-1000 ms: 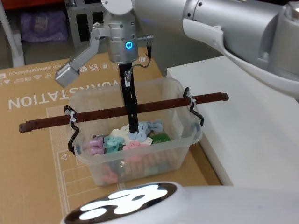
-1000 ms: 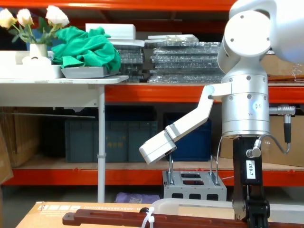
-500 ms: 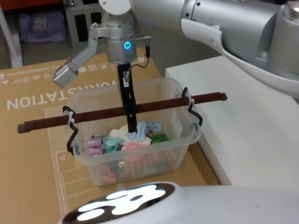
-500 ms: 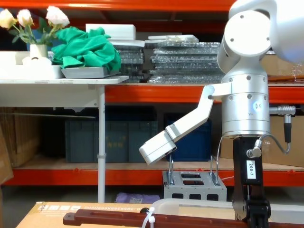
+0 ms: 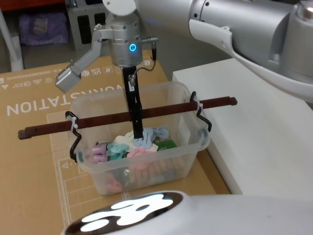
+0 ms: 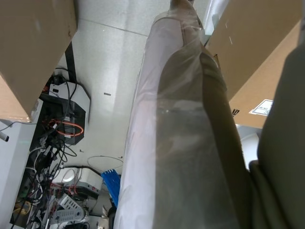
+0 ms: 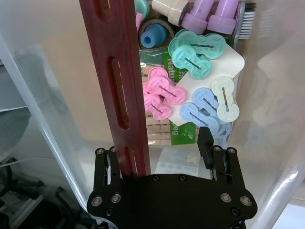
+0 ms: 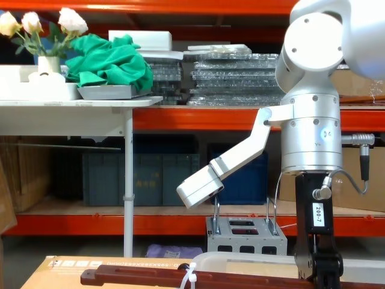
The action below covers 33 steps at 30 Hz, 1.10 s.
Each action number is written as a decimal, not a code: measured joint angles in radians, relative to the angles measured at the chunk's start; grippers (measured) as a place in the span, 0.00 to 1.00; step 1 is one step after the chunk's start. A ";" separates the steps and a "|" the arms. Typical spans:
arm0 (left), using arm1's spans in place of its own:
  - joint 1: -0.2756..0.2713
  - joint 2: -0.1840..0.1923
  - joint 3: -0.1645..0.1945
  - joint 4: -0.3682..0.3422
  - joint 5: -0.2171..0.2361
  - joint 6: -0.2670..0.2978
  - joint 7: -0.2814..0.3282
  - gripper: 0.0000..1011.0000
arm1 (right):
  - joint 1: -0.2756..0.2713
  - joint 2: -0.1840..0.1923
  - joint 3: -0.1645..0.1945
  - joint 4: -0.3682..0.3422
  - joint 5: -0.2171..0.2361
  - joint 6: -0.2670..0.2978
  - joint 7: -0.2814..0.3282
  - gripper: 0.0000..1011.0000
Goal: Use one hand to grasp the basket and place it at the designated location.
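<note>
Closing squarely on the bar handle [image 5: 58, 126] looks like the step in hand. The right gripper [image 5: 139, 136] hangs straight down inside the basket [image 5: 146, 164], near the middle of the bar's length. Its tips are below the bar and just above the pastel plastic clips [image 5: 117, 149] heaped in the basket. Its fingers are parted, not clamped: one finger [image 7: 205, 145] stands apart from the bar and the other is hidden behind it. A grip at mid-length should keep the basket level. Off-centre, it would likely tip on the black hooks [image 5: 204, 120] and white zip ties [image 5: 74, 126] that join the bar to the rim. The lift ought to go straight up until the base clears.

The basket rests on a cardboard carton [image 5: 34, 161], its near right corner close to the carton's edge. Just right of the basket lies a white tabletop [image 5: 264, 137] with open surface, a likely goal, though nothing marks it. The bar overhangs the basket at both ends and its right end juts toward that tabletop, so any swing needs clearance. Beyond the basket's far side, a silver rack [image 8: 245, 235] and orange shelving [image 8: 198, 117] stand close together.
</note>
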 joint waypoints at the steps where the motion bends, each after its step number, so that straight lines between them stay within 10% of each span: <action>1: 0.000 0.000 0.000 0.000 0.000 0.000 0.000 0.00 | 0.000 0.000 0.000 0.000 0.000 0.000 0.000 0.85; 33: 0.000 0.000 0.000 0.000 0.000 0.000 0.000 0.00 | 0.000 0.001 0.000 -0.002 -0.002 0.001 -0.001 0.99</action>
